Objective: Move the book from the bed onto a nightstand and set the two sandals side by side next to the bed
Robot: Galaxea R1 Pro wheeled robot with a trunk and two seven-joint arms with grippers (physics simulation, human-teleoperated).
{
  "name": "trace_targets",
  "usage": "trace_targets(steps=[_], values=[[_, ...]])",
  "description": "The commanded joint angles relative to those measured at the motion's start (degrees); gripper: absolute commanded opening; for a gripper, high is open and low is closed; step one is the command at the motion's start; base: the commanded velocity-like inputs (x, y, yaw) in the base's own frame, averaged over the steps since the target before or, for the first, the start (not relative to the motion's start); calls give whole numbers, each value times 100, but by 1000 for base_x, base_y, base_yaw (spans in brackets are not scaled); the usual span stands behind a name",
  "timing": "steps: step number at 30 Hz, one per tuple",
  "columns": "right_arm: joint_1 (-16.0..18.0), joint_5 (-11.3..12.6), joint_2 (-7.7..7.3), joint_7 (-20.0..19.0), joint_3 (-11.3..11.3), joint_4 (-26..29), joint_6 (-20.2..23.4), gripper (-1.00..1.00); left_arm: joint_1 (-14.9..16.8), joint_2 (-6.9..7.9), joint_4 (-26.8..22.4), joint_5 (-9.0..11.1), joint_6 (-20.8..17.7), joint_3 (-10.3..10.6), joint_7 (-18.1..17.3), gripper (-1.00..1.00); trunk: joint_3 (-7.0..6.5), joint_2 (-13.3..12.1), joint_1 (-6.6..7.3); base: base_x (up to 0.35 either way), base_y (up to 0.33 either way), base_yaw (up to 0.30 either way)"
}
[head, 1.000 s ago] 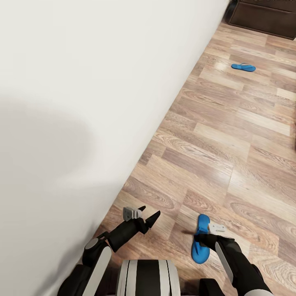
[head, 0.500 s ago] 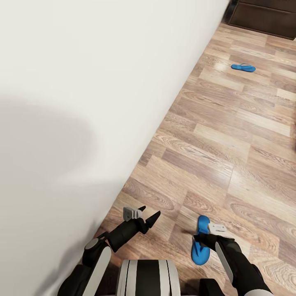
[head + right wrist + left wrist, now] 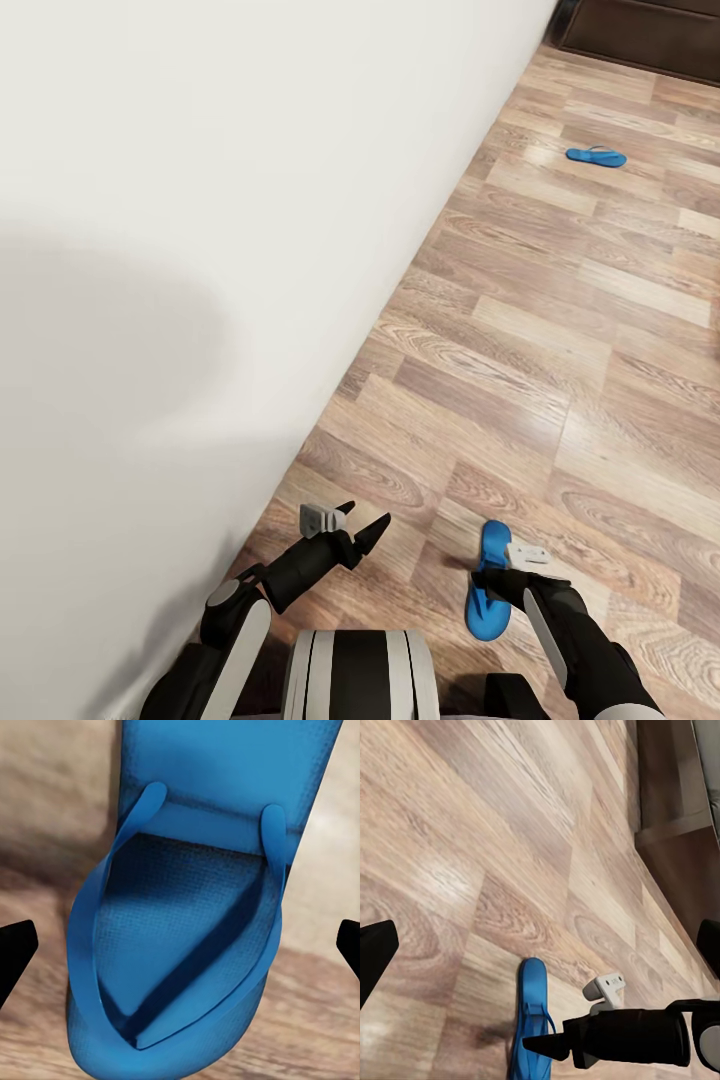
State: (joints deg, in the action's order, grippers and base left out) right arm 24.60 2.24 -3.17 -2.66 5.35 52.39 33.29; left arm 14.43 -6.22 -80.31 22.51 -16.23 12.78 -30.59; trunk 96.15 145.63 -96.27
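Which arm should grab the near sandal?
Right. The right gripper hangs open directly over the near sandal, straps between its fingertips in the wrist view; the left gripper sits off beside the wall.

**Black arms, white panels, pointed tips**

Both arms are glossy black with long white panels along the forearms. The left arm (image 3: 250,600) has a round grey joint cap near its elbow and a small light-grey block bolted on by the wrist. The left pincer (image 3: 362,522) has two slim, black, pointed fingers. The right arm (image 3: 575,640) carries a like grey block. The trunk (image 3: 352,675) at 6 o'clock is black with curved white bands.
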Motion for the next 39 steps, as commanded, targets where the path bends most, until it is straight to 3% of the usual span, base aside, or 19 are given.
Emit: trace_targets(steps=[1,32,39], values=[[1,22,0,-16,10,8,28,100,-1,-2,-2,60,-56,-3,-8,100,3,0,-2,0,0,0],[1,22,0,-17,10,8,26,100,-1,-2,-2,60,-65,-7,-15,100,3,0,-2,0,0,0],[1,22,0,-16,10,8,28,100,-1,-2,-2,60,-65,-8,-17,100,70,4,-9,0,0,0]])
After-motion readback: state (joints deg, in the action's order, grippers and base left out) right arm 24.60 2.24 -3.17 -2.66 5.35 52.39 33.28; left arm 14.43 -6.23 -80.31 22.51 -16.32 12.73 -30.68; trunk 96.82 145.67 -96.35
